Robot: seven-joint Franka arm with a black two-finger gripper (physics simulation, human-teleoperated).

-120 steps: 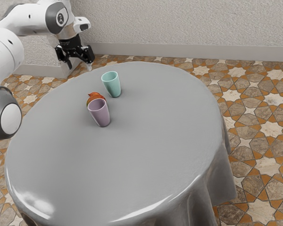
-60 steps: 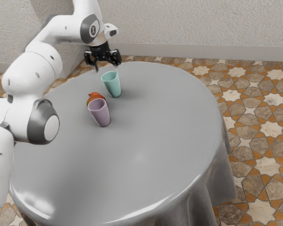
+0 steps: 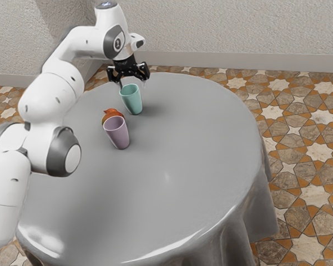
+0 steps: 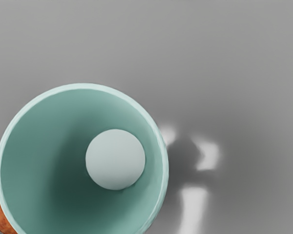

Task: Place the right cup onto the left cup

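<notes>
A round grey table (image 3: 200,166) carries a teal cup (image 3: 134,103), a mauve cup (image 3: 119,136) — and an orange-red object (image 3: 111,113).

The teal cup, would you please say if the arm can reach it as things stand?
Probably yes: the open jaws hang above the teal cup, nothing covers it, and the orange object sits to one side.
</notes>
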